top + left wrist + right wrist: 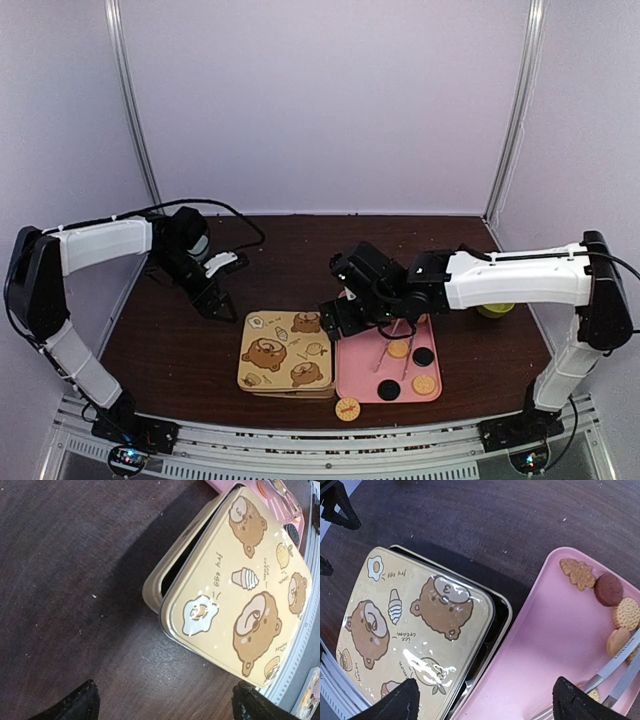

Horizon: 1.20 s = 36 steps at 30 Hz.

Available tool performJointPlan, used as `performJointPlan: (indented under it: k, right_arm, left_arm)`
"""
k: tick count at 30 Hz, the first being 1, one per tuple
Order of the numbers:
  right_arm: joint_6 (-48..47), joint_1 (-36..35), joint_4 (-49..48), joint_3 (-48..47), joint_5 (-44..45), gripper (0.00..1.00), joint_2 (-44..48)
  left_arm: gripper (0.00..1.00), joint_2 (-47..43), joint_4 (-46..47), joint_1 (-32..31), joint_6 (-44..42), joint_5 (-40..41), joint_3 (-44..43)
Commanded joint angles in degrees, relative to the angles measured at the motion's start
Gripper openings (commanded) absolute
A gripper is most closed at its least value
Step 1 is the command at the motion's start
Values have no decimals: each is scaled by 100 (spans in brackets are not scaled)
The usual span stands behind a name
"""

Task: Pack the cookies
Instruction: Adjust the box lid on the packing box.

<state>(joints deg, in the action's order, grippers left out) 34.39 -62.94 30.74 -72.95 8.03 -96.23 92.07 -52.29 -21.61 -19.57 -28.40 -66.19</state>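
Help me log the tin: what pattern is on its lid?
Cream-yellow lid with brown cartoon bears, a fried egg, ice cream; clearest in left wrist view.

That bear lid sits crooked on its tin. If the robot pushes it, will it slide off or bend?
The lid looks like stiff, thin metal, so it probably won't bend. It lies askew, not seated, on the tin, so a nudge would likely slide it. Its glossy surface may be slippery to grip.
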Motion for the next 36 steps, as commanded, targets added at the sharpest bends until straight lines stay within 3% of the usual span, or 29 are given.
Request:
performJointPlan:
  k: [1,17,26,36]
  right_arm:
    - [358,-42,-482,420,-479,92,67]
    - [663,102,-1294,626,-1164,85,-487]
    - [727,175,-1555,779,-1250,78,-530]
    - [927,184,-1934,1116,-1412,78,-259]
  left_arm:
    - [95,207,213,-310,-221,59,59]
    - [81,1114,456,-798,-38,199,-374]
    - [80,1456,457,-838,103,-22,-737]
    - [82,1341,428,-825,-67,-498,-735]
